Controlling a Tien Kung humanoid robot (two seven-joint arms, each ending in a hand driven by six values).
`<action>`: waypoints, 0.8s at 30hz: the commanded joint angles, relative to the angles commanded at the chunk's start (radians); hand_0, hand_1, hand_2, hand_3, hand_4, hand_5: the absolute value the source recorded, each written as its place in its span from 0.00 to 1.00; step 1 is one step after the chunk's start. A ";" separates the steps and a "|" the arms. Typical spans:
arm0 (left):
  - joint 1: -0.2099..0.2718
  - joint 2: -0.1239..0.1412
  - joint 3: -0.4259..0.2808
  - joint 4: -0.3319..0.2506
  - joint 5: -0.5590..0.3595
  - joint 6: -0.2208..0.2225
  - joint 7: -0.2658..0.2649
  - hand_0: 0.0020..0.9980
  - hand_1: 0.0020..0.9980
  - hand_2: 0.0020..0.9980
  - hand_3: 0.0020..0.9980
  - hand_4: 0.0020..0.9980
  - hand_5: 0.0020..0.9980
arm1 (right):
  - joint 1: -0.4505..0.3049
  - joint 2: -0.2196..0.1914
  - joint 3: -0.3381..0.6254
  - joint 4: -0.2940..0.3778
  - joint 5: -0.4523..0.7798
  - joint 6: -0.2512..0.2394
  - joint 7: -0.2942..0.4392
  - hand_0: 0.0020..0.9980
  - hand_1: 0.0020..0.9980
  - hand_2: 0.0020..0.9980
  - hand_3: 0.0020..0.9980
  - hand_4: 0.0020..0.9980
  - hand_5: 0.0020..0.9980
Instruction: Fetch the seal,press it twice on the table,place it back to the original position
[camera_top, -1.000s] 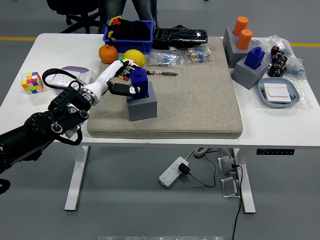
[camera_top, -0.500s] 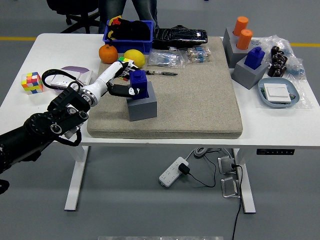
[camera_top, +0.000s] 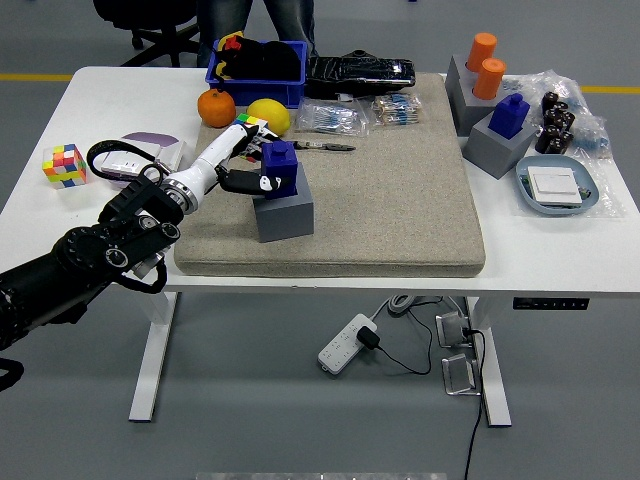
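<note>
Reaching in from the left, the left hand (camera_top: 248, 180) sits right against the blue seal (camera_top: 279, 165), which stands upright on its grey block (camera_top: 284, 208) near the left end of the tan mat (camera_top: 400, 200) on the counter (camera_top: 560, 250). The dark fingers (camera_top: 240, 184) lie at the seal's front and back, at about the height of its lower body, and they look closed in toward it. From this high view I cannot tell whether they truly hold it or only touch it, so a firm grip is not certain.

The relation that matters: the seal lies between the fingers, touching them, and its long axis runs straight up from the block. The seal seems seated on the block, so the lift would probably need to go up along that axis rather than sideways, or the block may tip or drag with it.

Only the left arm is in the picture; the right arm is out of view, so the left is clearly the one to use. A second blue seal (camera_top: 511, 113) on another grey block (camera_top: 497, 146) stands well apart at the counter's right side.
</note>
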 joint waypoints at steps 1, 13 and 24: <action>0.000 -0.002 -0.001 0.000 -0.006 0.000 -0.002 0.68 0.56 0.52 0.62 0.70 0.00 | 0.000 0.000 0.000 0.000 0.000 0.000 0.000 0.84 0.78 0.74 0.72 0.75 0.52; 0.008 -0.013 0.004 -0.003 -0.018 0.000 -0.001 0.68 0.55 0.52 0.62 0.70 0.00 | -0.001 0.000 -0.001 -0.001 0.000 0.001 0.000 0.84 0.78 0.74 0.72 0.75 0.52; -0.006 0.008 0.005 -0.006 -0.007 0.001 -0.003 0.68 0.54 0.51 0.62 0.71 0.00 | -0.003 0.001 0.002 -0.001 0.000 0.000 0.000 0.84 0.78 0.74 0.72 0.75 0.52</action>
